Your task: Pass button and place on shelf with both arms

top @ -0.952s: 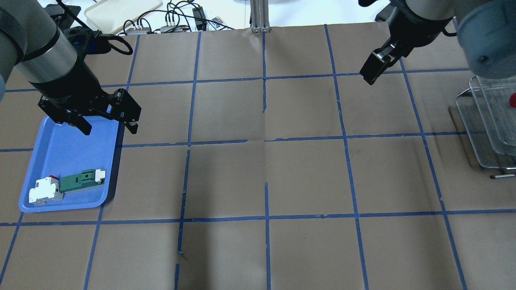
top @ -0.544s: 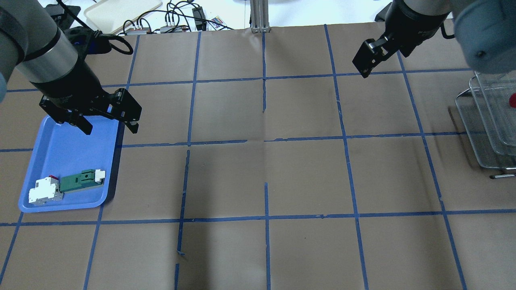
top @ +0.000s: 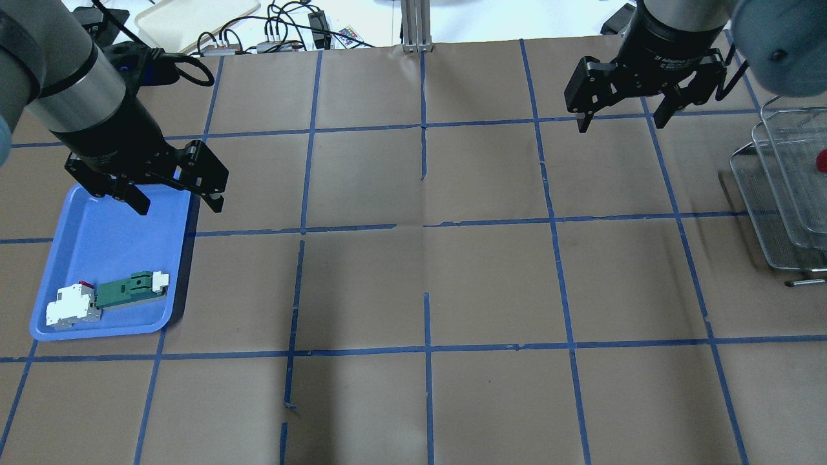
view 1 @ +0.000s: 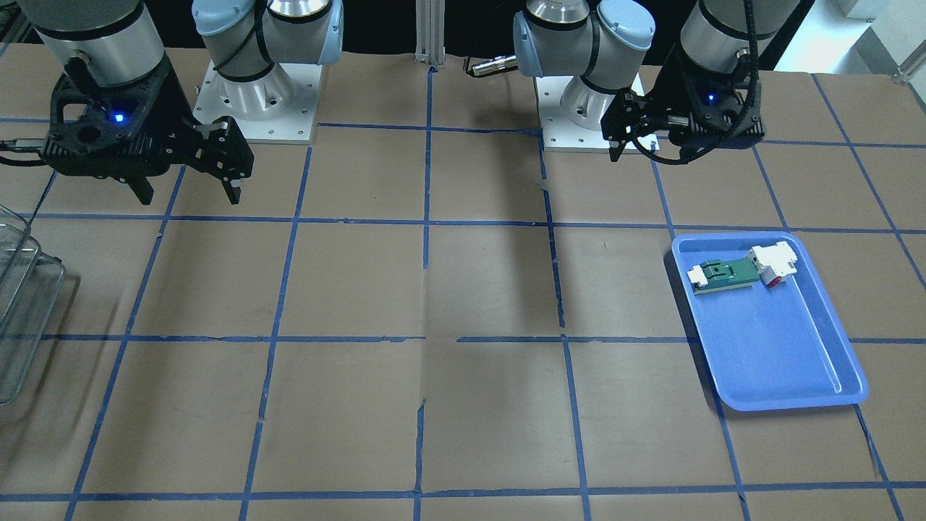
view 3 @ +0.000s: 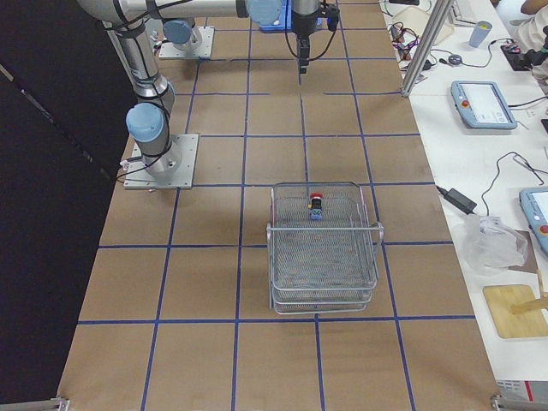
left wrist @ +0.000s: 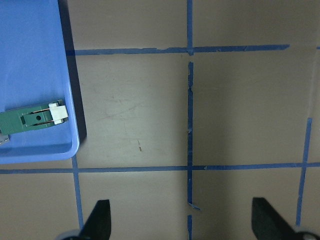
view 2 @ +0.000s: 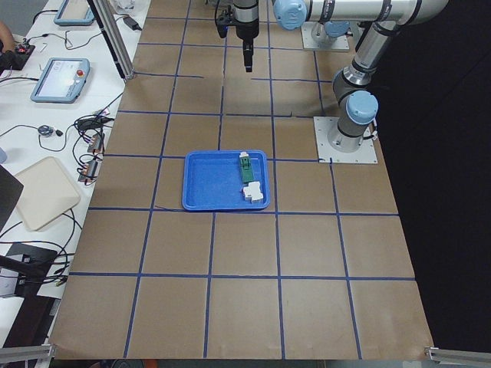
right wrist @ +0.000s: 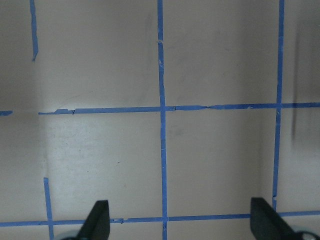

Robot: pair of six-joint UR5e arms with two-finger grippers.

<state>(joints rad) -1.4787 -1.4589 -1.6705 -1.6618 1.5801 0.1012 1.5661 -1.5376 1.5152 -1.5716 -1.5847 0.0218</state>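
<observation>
The button [view 3: 315,204] lies inside the shelf [view 3: 324,248], in what looks like its top tier, near the back edge closest to the arms; from the side camera its red cap shows above a dark body with a blue bit below. In the overhead view only the red cap [top: 822,159] peeks in at the frame's right edge, ringed by the shelf's wire rims. The shelf stands on the brown, blue-taped surface [top: 491,284] at the robot's right end.

The right end effector [top: 621,124] hangs above the surface, well apart from the shelf, fingers [right wrist: 98,220] spread wide and grasping nothing. At the far left end, the left end effector [top: 177,206] hovers over the surface beside the blue tray [top: 97,245], likewise released, with only bare surface between its fingers [left wrist: 98,222].

The tray holds two parts at one end, touching each other: a green-and-white part [top: 132,289] and a white block [top: 71,307] with a red bit.

Counted: one button, one shelf, one tray, two parts in it, two arms.
</observation>
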